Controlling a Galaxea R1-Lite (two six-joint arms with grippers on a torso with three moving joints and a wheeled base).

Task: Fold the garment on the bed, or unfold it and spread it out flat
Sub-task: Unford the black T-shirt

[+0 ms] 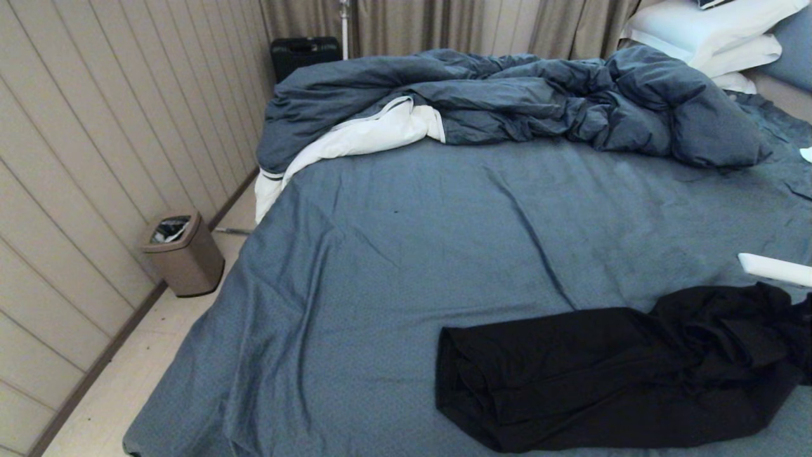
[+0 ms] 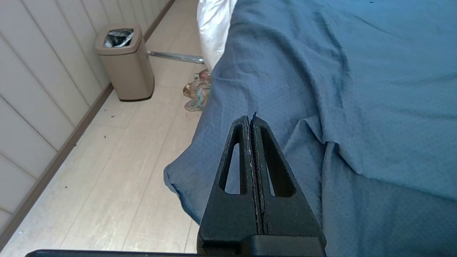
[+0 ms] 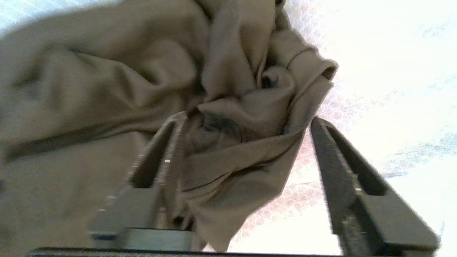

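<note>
Garment [image 1: 609,374]: black, lying on the near right part of the bed [image 1: 393,254], loosely folded into a long band running left to right, with a rounded folded end on the left and a bunched, rumpled heap on the right toward the head view's edge. No print or lettering showing on the visible side.

From the left of the head view: panelled wall, then a tan waste bin [image 1: 183,254] on the pale floor beside the bed. Also seen from the left wrist, bin [image 2: 125,60] standing against the wall, a small multicoloured object [image 2: 197,91] on the floor just beside the hanging sheet. Left gripper [image 2: 250,119] parked off the bed's left edge, fingers pressed together, holding nothing.

Further along: dark suitcase [image 1: 304,54] against the curtains [image 1: 444,25] at the far side. Dark-blue duvet [image 1: 520,101] heaped across the far part of the bed, white lining [image 1: 361,136] turned out at its left end. White pillows [image 1: 710,32] stacked at the far right corner.

At the right: right gripper [image 3: 246,117] just above the bunched end of the garment [image 3: 107,100], fingers spread wide, a twisted fold of cloth lying between them, not pinched. In the head view a white object on the bed showing at the right edge, just beyond the garment's heap.
</note>
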